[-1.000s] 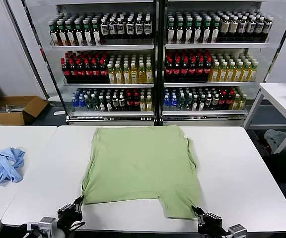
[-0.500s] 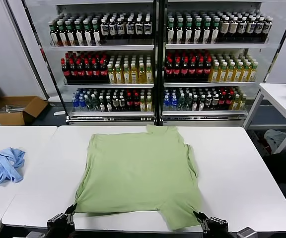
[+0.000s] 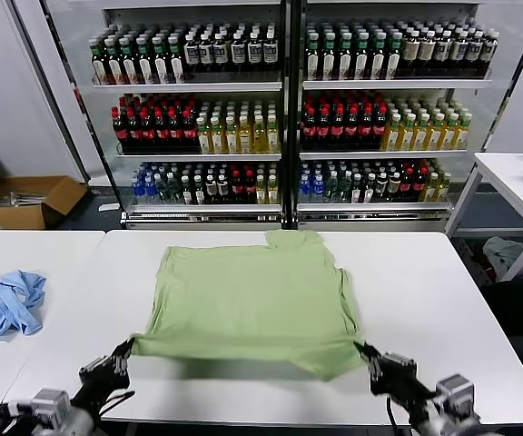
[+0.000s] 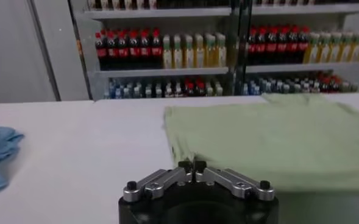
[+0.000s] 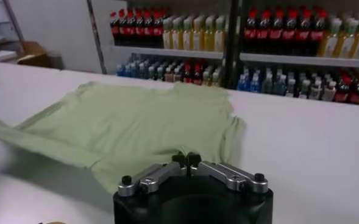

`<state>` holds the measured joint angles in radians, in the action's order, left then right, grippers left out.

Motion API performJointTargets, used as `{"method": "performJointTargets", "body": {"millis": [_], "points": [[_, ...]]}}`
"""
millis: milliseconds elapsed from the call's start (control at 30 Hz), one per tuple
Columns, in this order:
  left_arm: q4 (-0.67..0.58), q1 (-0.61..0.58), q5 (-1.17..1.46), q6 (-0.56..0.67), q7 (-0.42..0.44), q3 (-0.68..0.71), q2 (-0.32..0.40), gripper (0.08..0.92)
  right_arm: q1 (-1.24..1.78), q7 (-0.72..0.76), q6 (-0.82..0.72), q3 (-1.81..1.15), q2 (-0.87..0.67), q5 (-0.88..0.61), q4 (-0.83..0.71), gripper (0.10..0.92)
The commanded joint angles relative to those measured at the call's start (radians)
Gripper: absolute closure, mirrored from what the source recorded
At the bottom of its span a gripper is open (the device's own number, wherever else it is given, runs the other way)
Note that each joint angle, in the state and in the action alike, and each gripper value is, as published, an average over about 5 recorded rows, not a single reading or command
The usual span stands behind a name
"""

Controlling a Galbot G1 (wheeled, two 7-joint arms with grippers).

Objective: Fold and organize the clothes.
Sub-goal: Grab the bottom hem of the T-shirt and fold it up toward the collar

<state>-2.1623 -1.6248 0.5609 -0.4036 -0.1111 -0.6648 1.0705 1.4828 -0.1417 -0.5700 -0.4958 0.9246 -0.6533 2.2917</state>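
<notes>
Facing down, polo shirt [image 3: 248,300], chest print hidden.

White tables [image 3: 443,300] in front; glass-door drink coolers [image 3: 284,109] behind; cardboard box [image 3: 34,200] on floor.

The shirt [image 3: 248,300] is plain light green, no pattern showing; the white table [image 3: 443,309] carries it; left of the shirt lies a light blue garment [image 3: 7,304]; behind the shirt, bottles [image 3: 243,127] show red, yellow, green and dark bands.
</notes>
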Motion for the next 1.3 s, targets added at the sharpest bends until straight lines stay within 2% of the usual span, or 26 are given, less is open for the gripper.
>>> {"method": "performJointTargets", "body": {"millis": [33, 233, 600, 700, 833, 1100, 1300], "points": [[0.3, 0.361, 0.029, 0.01, 0.057, 0.106, 0.017, 0.918, -0.312, -0.035, -0.009, 0.185, 0.075, 0.047, -0.229, 0.915], [0.463, 0.463, -0.008, 0.036, 0.092, 0.142, 0.052, 0.918, -0.361, -0.044, -0.008, 0.218, 0.089, 0.07, -0.31, 0.915], [0.6, 0.532, -0.131, 0.042, 0.121, 0.202, 0.078, 0.913, -0.397, -0.032, -0.007, 0.283, 0.122, 0.132, -0.419, 0.893], [0.618, 0.54, -0.154, 0.063, 0.122, 0.21, 0.094, 0.862, -0.396, -0.04, -0.004, 0.294, 0.139, 0.165, -0.437, 0.823], [0.595, 0.528, -0.144, 0.084, 0.119, 0.192, 0.087, 0.75, -0.385, -0.049, -0.004, 0.266, 0.128, 0.164, -0.415, 0.702], [0.345, 0.359, 0.005, 0.003, 0.114, 0.117, -0.007, 0.516, -0.246, -0.033, -0.008, 0.173, 0.049, 0.144, -0.259, 0.477], [0.295, 0.276, 0.012, -0.027, 0.119, 0.135, 0.023, 0.343, -0.189, -0.04, -0.008, 0.178, 0.07, 0.145, -0.256, 0.304]]}}
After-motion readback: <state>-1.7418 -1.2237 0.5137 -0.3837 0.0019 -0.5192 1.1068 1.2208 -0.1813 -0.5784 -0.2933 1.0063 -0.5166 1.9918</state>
